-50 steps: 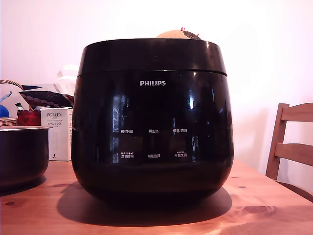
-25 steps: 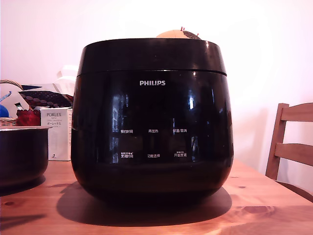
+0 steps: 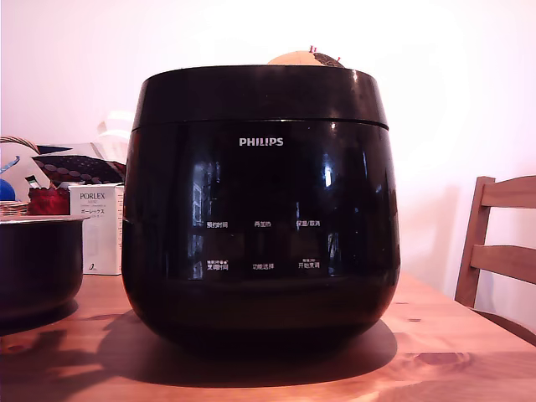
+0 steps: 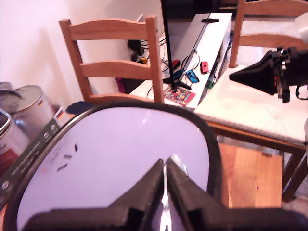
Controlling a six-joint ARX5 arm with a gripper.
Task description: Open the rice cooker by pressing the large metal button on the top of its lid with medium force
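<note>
The rice cooker [image 3: 260,209], glossy black and rounded with a white PHILIPS logo and two rows of small white labels, stands mid-table [image 3: 435,335], its lid [image 3: 260,96] down. In the wrist view the gripper [image 4: 165,175] hangs above the lid's pale reflective top, jaws pressed together, holding nothing.

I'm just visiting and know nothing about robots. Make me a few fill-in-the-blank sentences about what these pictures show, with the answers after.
1. The white brand name on the front of the rice cooker reads ____.
2. The lid of the cooker is ____, sitting flush on the body.
3. In the wrist view, the gripper hangs over the lid with its jaws ____.
4. At the exterior view's right edge stands a wooden ____.

Missing words: PHILIPS; closed; shut; chair
</note>
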